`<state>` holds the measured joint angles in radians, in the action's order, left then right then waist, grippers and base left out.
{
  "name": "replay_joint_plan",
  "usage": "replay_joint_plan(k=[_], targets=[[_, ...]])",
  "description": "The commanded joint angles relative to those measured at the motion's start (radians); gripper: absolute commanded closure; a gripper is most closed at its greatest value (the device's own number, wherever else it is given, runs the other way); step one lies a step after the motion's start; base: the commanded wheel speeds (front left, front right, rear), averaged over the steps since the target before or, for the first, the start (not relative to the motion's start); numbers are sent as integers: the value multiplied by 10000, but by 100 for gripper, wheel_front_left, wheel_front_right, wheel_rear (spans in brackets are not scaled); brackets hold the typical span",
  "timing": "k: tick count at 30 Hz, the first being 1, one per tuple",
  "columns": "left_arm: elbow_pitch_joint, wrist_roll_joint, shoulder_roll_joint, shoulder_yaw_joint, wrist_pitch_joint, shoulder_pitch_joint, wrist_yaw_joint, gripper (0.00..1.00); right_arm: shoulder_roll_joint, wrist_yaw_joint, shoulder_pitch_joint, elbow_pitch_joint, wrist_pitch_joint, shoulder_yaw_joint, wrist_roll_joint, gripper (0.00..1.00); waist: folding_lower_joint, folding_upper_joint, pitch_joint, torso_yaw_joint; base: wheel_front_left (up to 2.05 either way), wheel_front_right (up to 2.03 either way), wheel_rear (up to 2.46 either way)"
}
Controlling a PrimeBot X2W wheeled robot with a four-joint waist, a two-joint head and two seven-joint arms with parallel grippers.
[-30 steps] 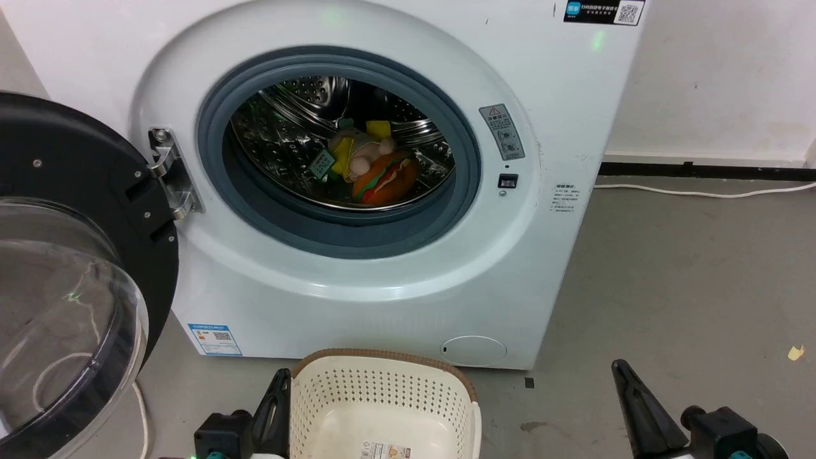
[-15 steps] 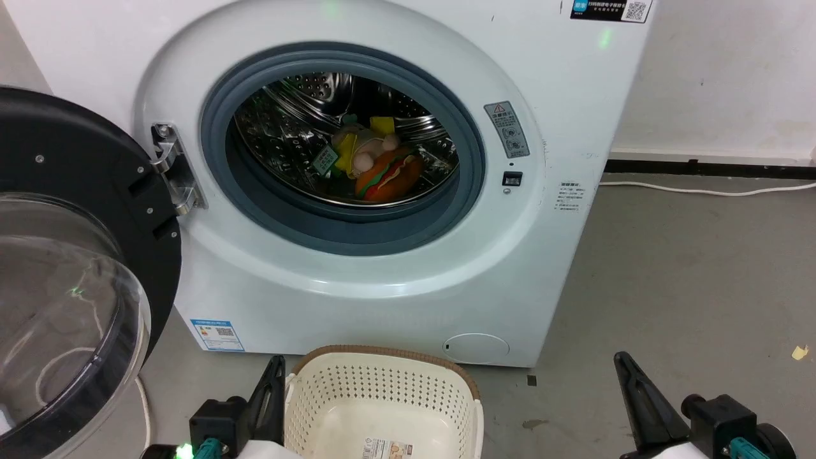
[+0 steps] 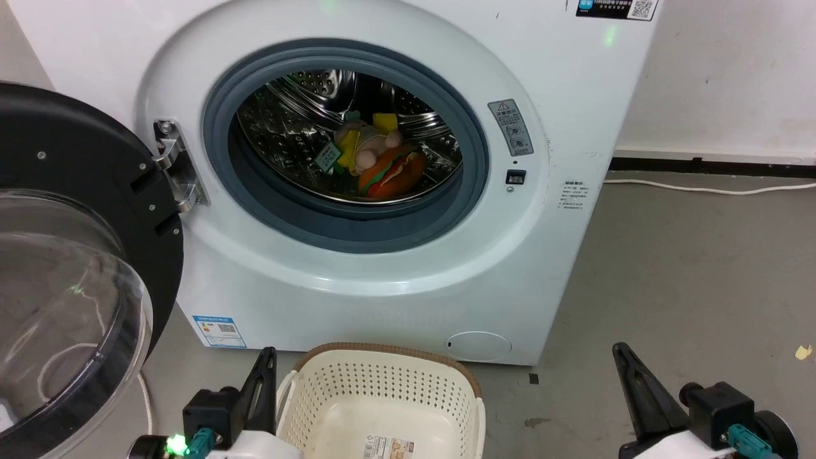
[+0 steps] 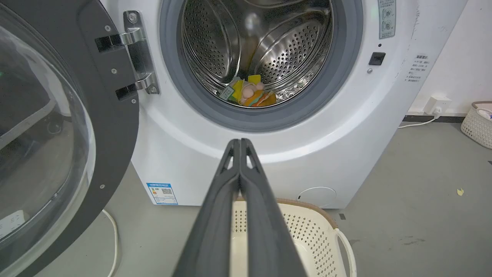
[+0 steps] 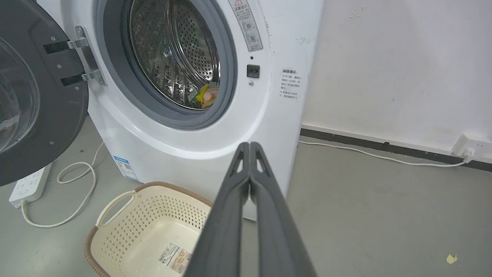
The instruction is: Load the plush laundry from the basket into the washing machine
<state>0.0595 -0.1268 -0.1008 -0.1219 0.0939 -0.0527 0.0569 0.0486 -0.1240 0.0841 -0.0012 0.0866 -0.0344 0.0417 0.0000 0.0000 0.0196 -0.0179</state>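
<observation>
The plush laundry (image 3: 381, 164), an orange hamburger with a pale doll on it, lies inside the steel drum of the washing machine (image 3: 357, 268), whose porthole stands open. From the left wrist the plush laundry (image 4: 250, 94) shows low in the drum. The cream basket (image 3: 382, 398) sits on the floor before the machine, with nothing in it but its label sticker. My left gripper (image 3: 264, 363) is shut just left of the basket. My right gripper (image 3: 621, 357) is shut over the floor at the lower right. Both wrist views show fingers pressed together, holding nothing.
The black-framed clear door (image 3: 70, 274) is swung wide open at the left. A white cable (image 3: 701, 189) runs along the wall's foot at the right. A power strip (image 5: 29, 184) and looped cord lie on the floor left of the machine. Another basket (image 4: 478, 123) stands far right.
The head camera has shifted slightly, so the machine sits a little higher and more to the right. Both grippers stay shut at the bottom; the plush has not moved in the drum.
</observation>
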Motion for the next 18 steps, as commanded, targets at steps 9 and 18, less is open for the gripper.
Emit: replay_joint_plan(k=[9, 18], targets=[[-193, 334, 160, 314, -254, 260, -171, 100, 12, -49, -316, 10, -223, 107, -154, 100, 0, 0, -44, 40, 0, 0, 0], [-300, 583, 252, 555, -437, 331, -277, 100, 13, -54, -456, 10, -395, 170, -224, 100, 0, 0, -84, 77, 0, 0, 0]])
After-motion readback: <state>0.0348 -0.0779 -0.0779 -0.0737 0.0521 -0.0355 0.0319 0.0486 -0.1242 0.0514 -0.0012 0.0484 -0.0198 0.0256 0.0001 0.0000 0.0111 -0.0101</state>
